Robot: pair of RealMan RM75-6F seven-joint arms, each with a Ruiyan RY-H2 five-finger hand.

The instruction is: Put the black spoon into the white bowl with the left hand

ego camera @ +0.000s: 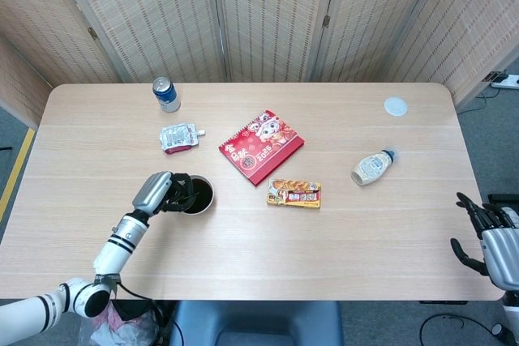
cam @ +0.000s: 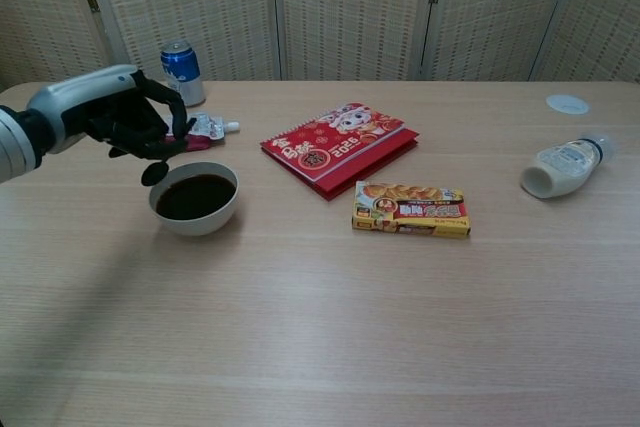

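Note:
The white bowl [cam: 195, 215] [ego camera: 200, 208] holds a dark liquid and stands left of centre on the table. My left hand [cam: 135, 117] [ego camera: 166, 190] hovers just above the bowl's left rim and grips the black spoon [cam: 154, 173], whose round end hangs down over the rim. In the head view the spoon is hidden among the fingers. My right hand [ego camera: 490, 235] is off the table's right front corner with its fingers spread and nothing in it; the chest view does not show it.
A blue can [cam: 182, 73] and a foil pouch [cam: 200, 129] lie behind the bowl. A red booklet [cam: 340, 146], a yellow snack box [cam: 411, 209], a white bottle on its side [cam: 562, 167] and a small white lid [cam: 567, 104] lie to the right.

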